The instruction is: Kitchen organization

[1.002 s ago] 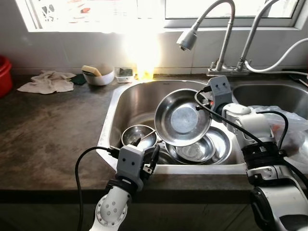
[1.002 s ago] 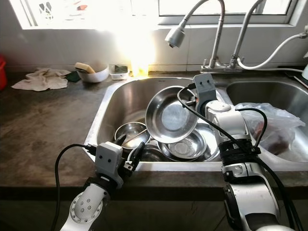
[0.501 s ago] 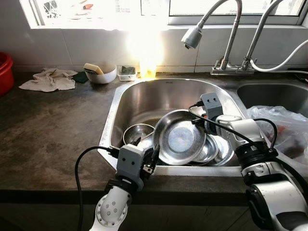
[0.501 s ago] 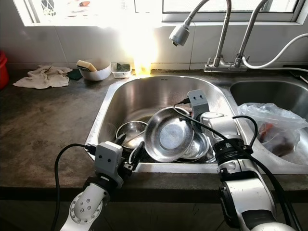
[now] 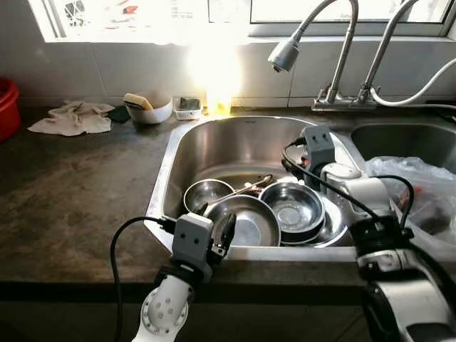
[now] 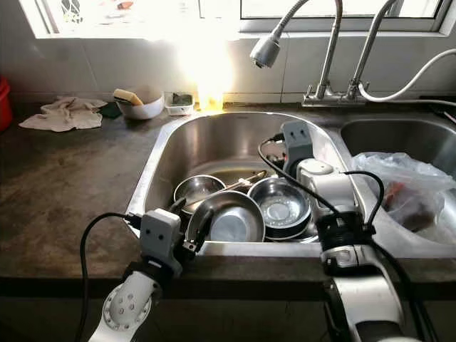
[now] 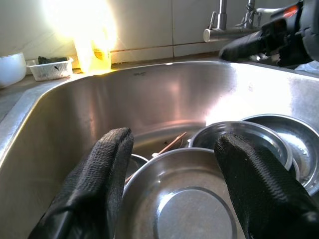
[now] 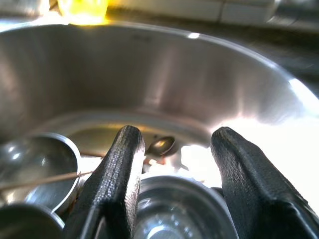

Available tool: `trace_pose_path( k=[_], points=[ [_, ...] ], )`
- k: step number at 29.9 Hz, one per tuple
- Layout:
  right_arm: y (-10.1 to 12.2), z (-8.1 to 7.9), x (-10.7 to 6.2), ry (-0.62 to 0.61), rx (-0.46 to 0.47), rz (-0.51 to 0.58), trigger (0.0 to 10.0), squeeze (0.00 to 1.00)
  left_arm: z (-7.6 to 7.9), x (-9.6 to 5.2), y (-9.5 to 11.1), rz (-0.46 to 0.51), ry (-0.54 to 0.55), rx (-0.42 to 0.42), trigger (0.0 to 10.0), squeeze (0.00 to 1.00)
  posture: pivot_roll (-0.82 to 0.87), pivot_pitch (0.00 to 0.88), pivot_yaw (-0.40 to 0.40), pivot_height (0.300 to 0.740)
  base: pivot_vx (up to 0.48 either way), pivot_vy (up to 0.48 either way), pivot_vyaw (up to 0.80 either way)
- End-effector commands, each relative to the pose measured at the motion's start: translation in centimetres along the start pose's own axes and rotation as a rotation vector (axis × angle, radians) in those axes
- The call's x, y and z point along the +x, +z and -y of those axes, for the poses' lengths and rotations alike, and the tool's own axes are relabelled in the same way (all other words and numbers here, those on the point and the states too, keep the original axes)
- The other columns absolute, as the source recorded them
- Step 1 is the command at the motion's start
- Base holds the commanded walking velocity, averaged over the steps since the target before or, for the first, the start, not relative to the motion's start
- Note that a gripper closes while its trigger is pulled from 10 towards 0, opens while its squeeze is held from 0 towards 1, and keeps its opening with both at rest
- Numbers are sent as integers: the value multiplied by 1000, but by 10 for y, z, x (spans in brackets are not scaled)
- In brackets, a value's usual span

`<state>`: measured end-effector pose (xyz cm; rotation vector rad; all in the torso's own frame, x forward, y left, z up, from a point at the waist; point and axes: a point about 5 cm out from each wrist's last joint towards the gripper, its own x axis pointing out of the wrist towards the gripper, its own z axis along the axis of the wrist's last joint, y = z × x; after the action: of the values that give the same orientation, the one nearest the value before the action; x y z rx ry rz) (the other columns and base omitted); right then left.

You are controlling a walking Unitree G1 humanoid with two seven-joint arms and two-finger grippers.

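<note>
Several steel bowls lie in the left sink [image 5: 187, 139]. A wide steel bowl [image 5: 244, 222] rests flat at the front, a deeper steel bowl [image 5: 293, 208] sits to its right on other dishes, and a small steel bowl [image 5: 205, 194] is at the left. A spoon [image 8: 161, 146] and a thin stick lie behind them. My left gripper [image 7: 174, 140] is open at the sink's front rim, just above the wide bowl. My right gripper [image 8: 177, 135] is open and holds nothing, hovering over the deeper bowl at the sink's right side [image 5: 291, 165].
Two faucets [image 5: 288, 53] arch over the sinks. A plastic bag [image 5: 417, 182] lies in the right sink. On the dark counter at the back left are a white bowl with a sponge [image 5: 148, 110], a cloth [image 5: 70, 117], a small tray [image 5: 188, 108] and a red basin [image 5: 6, 107].
The right gripper let go of the wide steel bowl, which now lies flat at the sink's front. The right gripper has hardly moved. The left gripper has stayed put.
</note>
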<state>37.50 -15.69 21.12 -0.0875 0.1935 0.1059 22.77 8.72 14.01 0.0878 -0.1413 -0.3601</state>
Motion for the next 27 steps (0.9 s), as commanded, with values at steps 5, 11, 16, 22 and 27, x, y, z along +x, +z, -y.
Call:
trace_pose_path(
  k=[5,11,16,22,27],
  points=[
    [8,0,-33,-46,47,246,10000,0,-1,-2,-5,-43,5,10,10000,0,16,57,-23,740,0,0,0],
    [-6,-13,-72,31,8,383,10000,0,-1,-4,-3,-35,0,1,10000,0,10,54,-18,740,0,0,0],
    [-22,-14,-95,-16,-25,438,10000,0,1,-5,-1,-32,-5,-4,10000,0,13,48,-22,740,0,0,0],
    [-39,-22,-117,-19,11,431,10000,0,-3,-8,2,-19,23,-3,10000,0,8,36,-11,740,0,0,0],
    [-40,-29,-122,10,18,438,10000,0,-3,-9,2,-19,17,5,10000,0,2,25,-7,740,0,0,0]
  ],
)
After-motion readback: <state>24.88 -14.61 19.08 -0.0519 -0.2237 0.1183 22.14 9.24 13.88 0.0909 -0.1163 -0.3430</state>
